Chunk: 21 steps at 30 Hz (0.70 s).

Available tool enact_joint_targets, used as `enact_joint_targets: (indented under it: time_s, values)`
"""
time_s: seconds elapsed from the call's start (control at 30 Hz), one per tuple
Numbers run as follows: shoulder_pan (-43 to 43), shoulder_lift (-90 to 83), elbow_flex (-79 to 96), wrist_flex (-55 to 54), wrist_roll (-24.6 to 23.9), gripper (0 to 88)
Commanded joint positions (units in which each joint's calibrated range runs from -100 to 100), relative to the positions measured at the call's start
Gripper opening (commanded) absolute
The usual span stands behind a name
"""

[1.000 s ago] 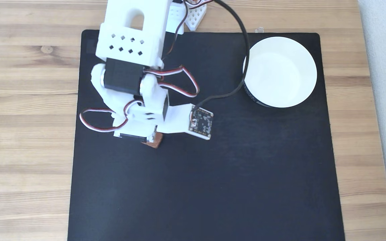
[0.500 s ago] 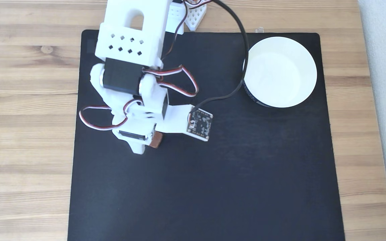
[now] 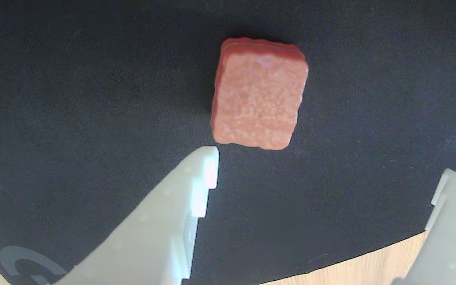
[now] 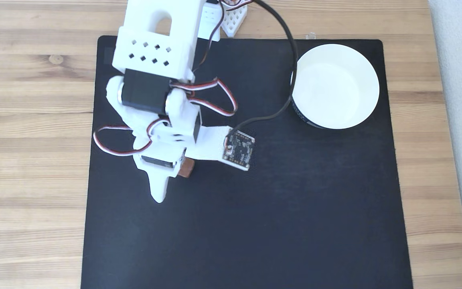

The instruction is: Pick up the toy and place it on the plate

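Jaws spread wide, empty; gripper should be advanced until toy is centred, then closed.

Hobby desk setup, likely home: wood-plank tabletop, black mat, 3D-printed white arm.

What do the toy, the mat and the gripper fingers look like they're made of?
Toy: matte reddish-brown, rough and grainy, maybe foam or rubber. Mat: black, finely textured, likely fabric-topped. Fingers: white plastic, probably 3D-printed, with a stepped edge. The gripper is open.
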Motion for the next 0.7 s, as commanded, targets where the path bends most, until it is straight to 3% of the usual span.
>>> enact_joint_targets:
  time_s: [0.0, 0.03, 0.67]
  values:
    - [1.5, -0.4, -2.2, 2.6, -6.0, 38.7]
    - [1.6, -0.4, -2.2, 3.0, -7.6, 38.4]
    - [0.0, -0.3, -2.1, 2.1, -7.1, 38.3]
